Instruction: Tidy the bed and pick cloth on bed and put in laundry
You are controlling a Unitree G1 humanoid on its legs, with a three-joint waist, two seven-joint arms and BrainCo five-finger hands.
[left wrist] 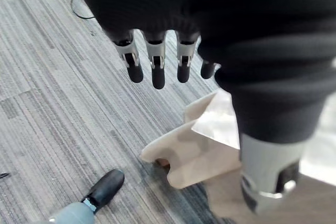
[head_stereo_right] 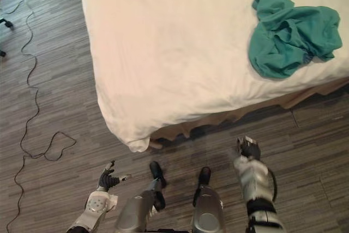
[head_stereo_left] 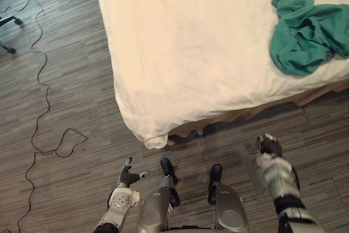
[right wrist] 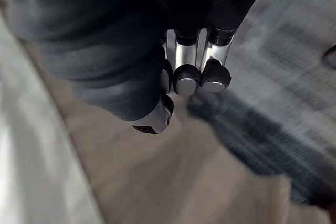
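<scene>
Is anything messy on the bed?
Yes. A green cloth lies crumpled in a heap near the edge of the bed, toward the robot's right. The rest of the bed is smooth, so the heap looks out of place.

One bed, one cloth, two hands of mine.

I count one bed [head_stereo_left: 218, 20] under one white cover [head_stereo_left: 163, 80], with one tan skirt [head_stereo_left: 305, 97] along its near edge. One crumpled green cloth [head_stereo_left: 305, 34] lies on it by that near edge, well apart from the one corner that points at me. My hands are two: one left hand [head_stereo_left: 128, 176] with fingers straight, one right hand [head_stereo_left: 268, 144] with fingers curled on nothing. Off the bed's left edge, two chair wheels [head_stereo_left: 18, 21] stand on the one floor [head_stereo_left: 71, 80].
</scene>
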